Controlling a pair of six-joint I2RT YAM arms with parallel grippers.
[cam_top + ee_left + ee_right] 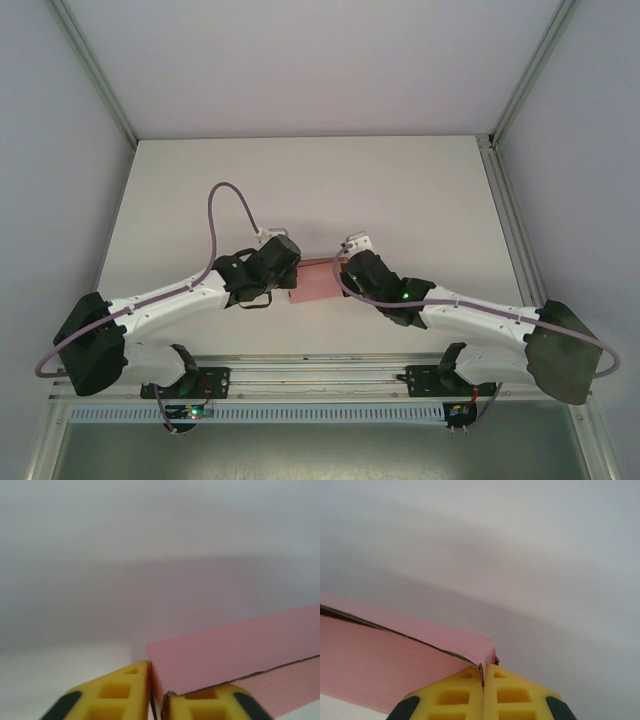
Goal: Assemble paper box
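White table (300,180), pale walls close round it. The right gripper (483,680) is pinched tight on one corner edge of the pink paper box (316,283). The left gripper (156,700) stands barely parted about the opposite corner, I cannot tell whether it grips. Beyond both, open tabletop runs to the back wall (300,60)

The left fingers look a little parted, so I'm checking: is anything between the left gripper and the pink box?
Nothing visible does. The left gripper sits right at a corner of the paper box, with the card's edge in the narrow gap between its fingers. The two are touching or very nearly so.
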